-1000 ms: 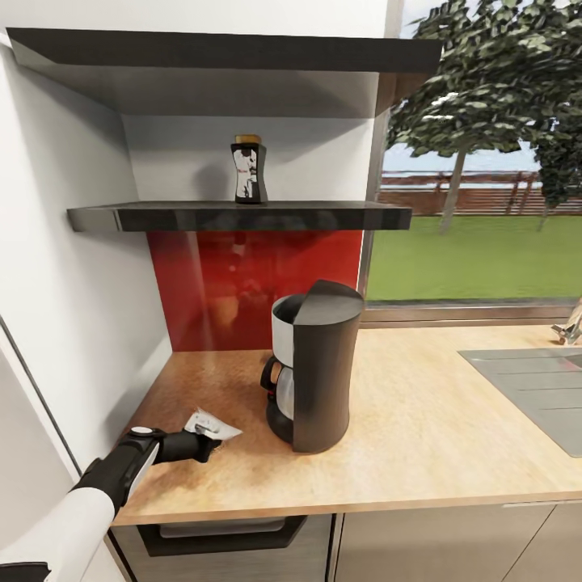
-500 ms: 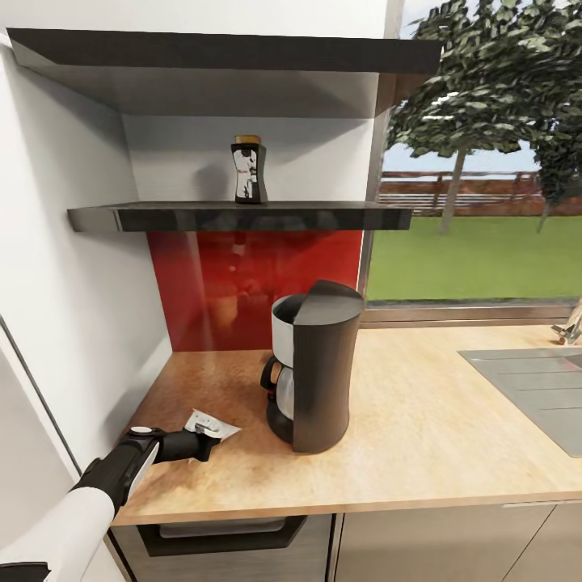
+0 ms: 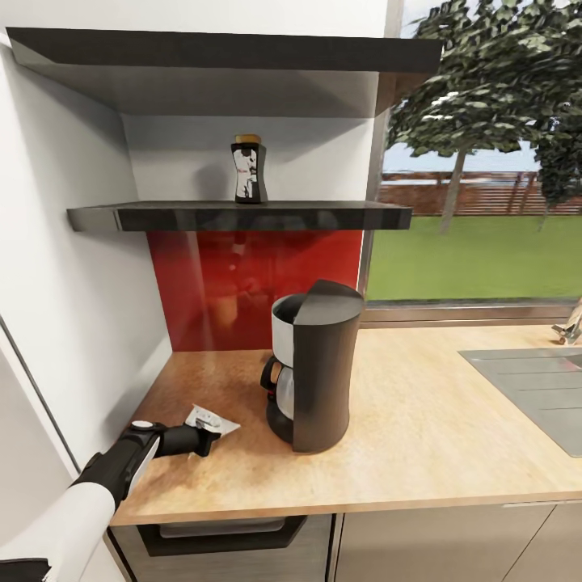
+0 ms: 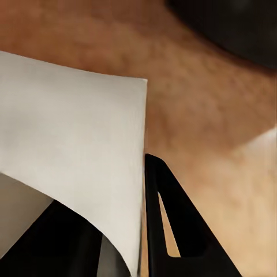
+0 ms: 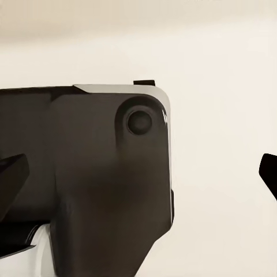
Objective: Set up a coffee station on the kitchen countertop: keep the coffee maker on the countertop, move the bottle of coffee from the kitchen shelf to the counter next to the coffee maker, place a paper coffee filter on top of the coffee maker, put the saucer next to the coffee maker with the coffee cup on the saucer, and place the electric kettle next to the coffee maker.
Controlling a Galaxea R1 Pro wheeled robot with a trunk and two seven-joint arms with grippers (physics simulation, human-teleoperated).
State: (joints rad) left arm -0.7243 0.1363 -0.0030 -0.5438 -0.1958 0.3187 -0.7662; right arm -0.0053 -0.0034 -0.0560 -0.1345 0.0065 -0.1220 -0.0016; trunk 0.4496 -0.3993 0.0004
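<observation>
Paper coffee filter (image 3: 212,420) is getting pinched by the closed left gripper (image 3: 204,440) low over the kitchen countertop (image 3: 420,436) (right gripper's state: can't tell). Next it's needing 1 lift onto the coffee maker (image 3: 317,365).

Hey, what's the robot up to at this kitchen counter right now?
The left gripper is holding the paper coffee filter low over the kitchen countertop, just left of the coffee maker. The filter is not on top of the machine yet. The bottle of coffee stands on the kitchen shelf above. A steel sink is set into the counter to the right.
</observation>
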